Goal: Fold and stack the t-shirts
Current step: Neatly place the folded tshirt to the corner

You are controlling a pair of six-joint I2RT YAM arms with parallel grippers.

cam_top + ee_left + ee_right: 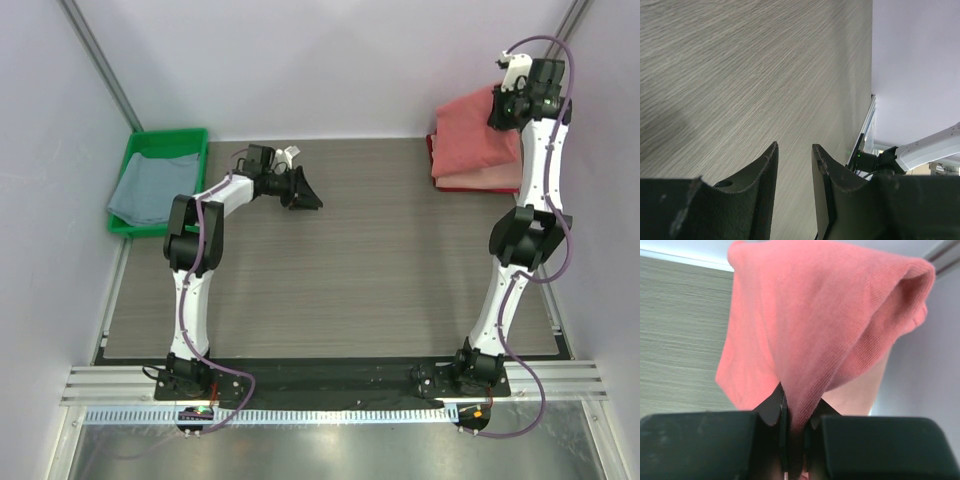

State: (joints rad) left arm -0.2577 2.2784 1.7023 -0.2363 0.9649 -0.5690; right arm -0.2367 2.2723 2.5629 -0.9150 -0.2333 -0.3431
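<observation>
Left gripper (pixel 300 192) hangs low over the bare middle of the table (pixel 380 270). In the wrist view its jaws stand narrowly parted with nothing between them, only wood grain below. Further back on the left, the grey-blue t-shirt (pixel 150 186) lies in the green tray (pixel 165 135), untouched. At the far right corner the right gripper (pixel 795 407) is clamped on a fold of the coral-red t-shirt (pixel 830 315), and the cloth tents away from the pinch. From above, this shirt sits on top of the pile by the wall, with the pale pink t-shirt (pixel 480 184) showing beneath it. Judged step: laying the folded top shirt straight on the pile. To do it well, the pinch should hold one layer only. The cloth should come down, not across, so the pink shirt is not dragged. The shirt should end flat on the pile, where the right gripper can let it go. How many layers are pinched cannot be told.
</observation>
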